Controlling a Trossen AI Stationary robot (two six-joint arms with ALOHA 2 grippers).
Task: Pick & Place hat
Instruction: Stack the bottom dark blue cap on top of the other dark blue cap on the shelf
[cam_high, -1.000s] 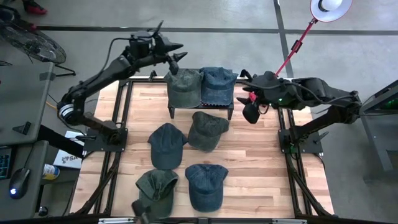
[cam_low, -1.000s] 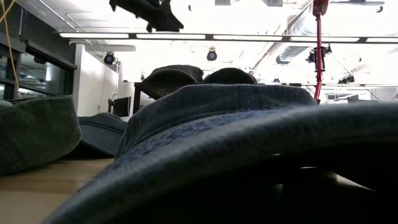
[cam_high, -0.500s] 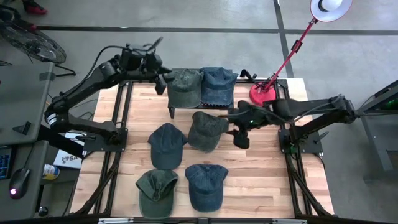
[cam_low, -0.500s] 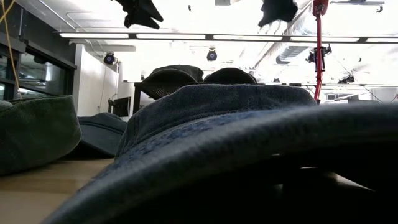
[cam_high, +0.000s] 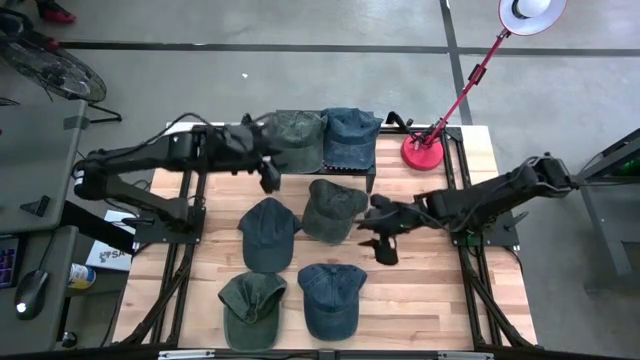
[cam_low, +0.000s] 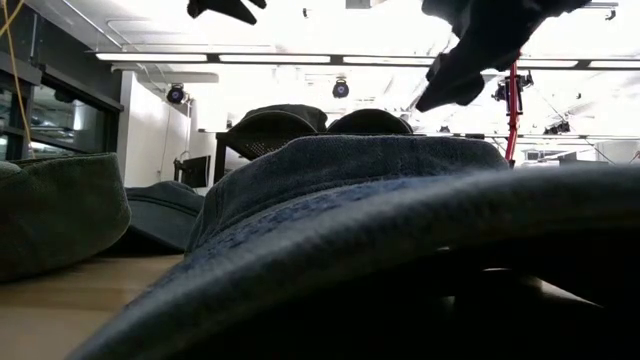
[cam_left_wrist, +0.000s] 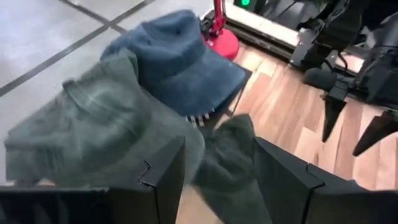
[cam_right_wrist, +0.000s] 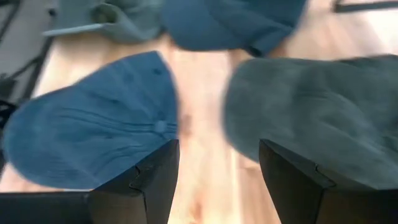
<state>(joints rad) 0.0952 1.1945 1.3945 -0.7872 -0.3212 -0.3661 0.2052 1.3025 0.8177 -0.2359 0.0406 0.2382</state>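
Observation:
Two hats lie on a dark rack (cam_high: 372, 176) at the far middle: a green hat (cam_high: 297, 138) (cam_left_wrist: 93, 130) and a blue hat (cam_high: 350, 136) (cam_left_wrist: 177, 62). Flat on the table lie a green hat (cam_high: 333, 208) (cam_right_wrist: 323, 112), a blue hat (cam_high: 268, 232), a second green hat (cam_high: 250, 308) and a second blue hat (cam_high: 330, 298) (cam_right_wrist: 93, 130). My left gripper (cam_high: 268, 176) (cam_left_wrist: 217, 180) hangs open at the rack's left near corner. My right gripper (cam_high: 381, 240) (cam_right_wrist: 217, 180) hangs open just right of the table's middle green hat, above bare wood.
A red lamp base (cam_high: 423, 152) with a slanting red pole stands at the far right of the table. Black frame rails (cam_high: 192, 230) run along both table sides. In the low view a blue hat's brim (cam_low: 350, 250) fills the foreground.
My left gripper has swung from beyond the rack's far left corner toward the near edge, to the rack's left near corner, turning as it went. My right gripper has come down and toward the near edge, from beside the rack to beside the middle green hat. Both stay open.

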